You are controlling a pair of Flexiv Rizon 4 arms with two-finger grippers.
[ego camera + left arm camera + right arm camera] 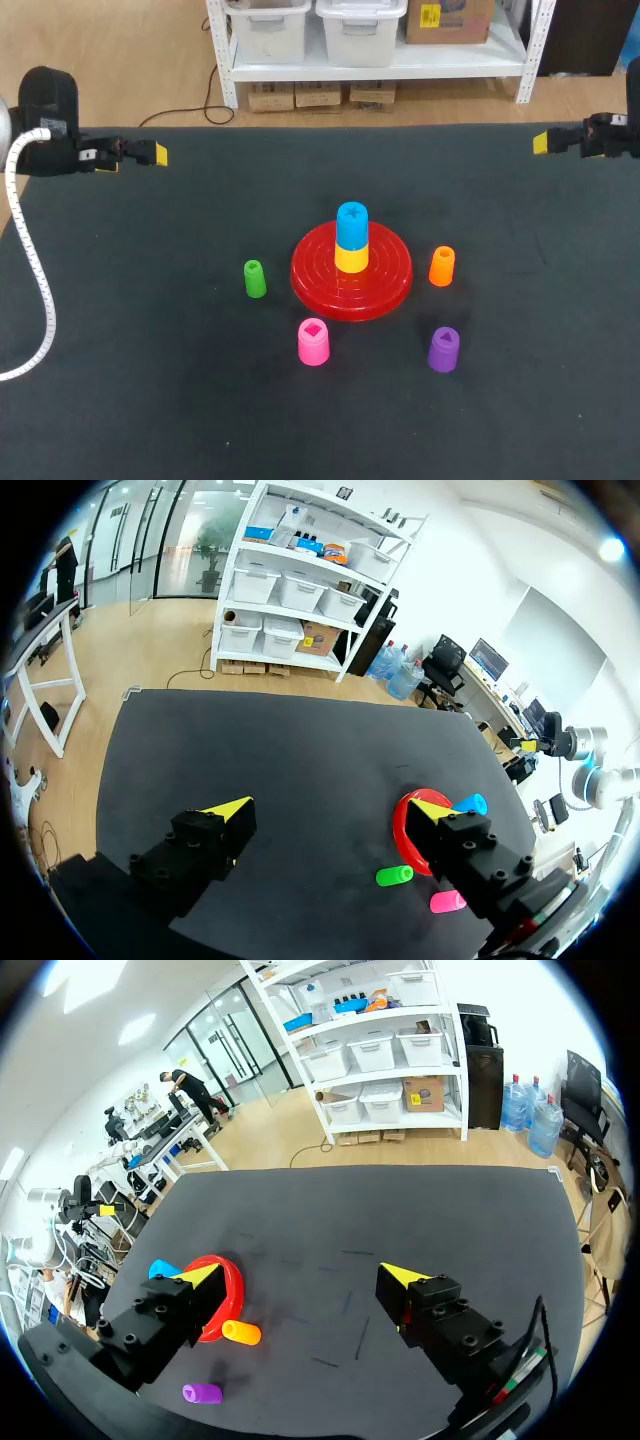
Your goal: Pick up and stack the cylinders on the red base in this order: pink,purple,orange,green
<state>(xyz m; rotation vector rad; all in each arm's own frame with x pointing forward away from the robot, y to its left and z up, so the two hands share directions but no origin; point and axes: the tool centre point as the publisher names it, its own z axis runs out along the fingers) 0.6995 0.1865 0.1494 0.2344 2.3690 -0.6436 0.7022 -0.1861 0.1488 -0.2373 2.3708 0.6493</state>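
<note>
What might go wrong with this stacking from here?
The red base already carries a yellow cylinder and a blue cylinder, so four more may make a tall, wobbly stack. The pink cylinder stands close to the base's rim; grasping it might nudge the base.

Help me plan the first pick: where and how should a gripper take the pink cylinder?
Probably grip the pink cylinder across its round side wall, coming straight down from above: it stands upright, apart from the red base, with room on both sides.
</note>
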